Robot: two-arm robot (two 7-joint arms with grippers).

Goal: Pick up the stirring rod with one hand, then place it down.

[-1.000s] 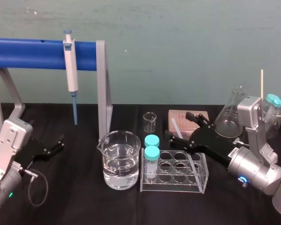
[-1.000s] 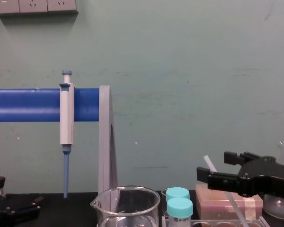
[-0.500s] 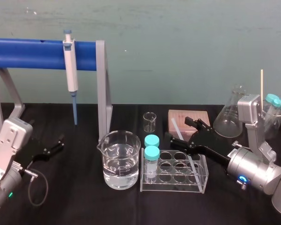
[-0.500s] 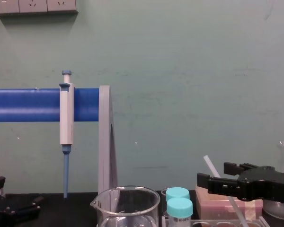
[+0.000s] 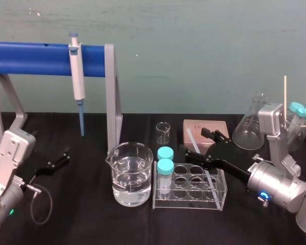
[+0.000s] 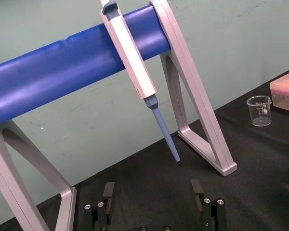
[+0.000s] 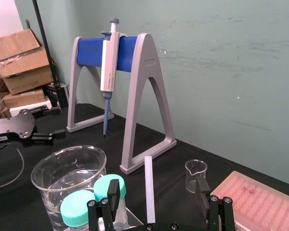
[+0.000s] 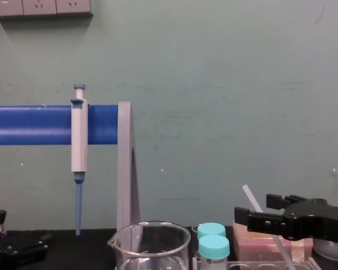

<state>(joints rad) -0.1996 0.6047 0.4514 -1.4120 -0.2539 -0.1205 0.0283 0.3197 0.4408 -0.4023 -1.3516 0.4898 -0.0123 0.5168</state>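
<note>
The stirring rod (image 5: 189,136) is a thin translucent whitish stick that leans in the clear tube rack (image 5: 189,188), its top end pointing up and to the back. In the right wrist view the stirring rod (image 7: 149,190) stands between the two fingers with a gap on each side. My right gripper (image 5: 196,141) is open around the rod's upper part without touching it. The chest view shows the rod (image 8: 248,196) rising just behind the right gripper (image 8: 253,207). At the table's left my left gripper (image 5: 65,155) rests open and empty; its fingers (image 6: 109,188) stand wide apart.
A beaker of water (image 5: 131,173) and two teal-capped vials (image 5: 165,164) stand left of the rod. Behind are a small beaker (image 5: 163,132), a pink tip box (image 5: 217,125) and a conical flask (image 5: 251,125). A blue-tipped pipette (image 5: 78,76) hangs on the blue stand (image 5: 35,52).
My right gripper has sunk a little and drawn back slightly around the rod, still open. The rod and the left arm have not moved.
</note>
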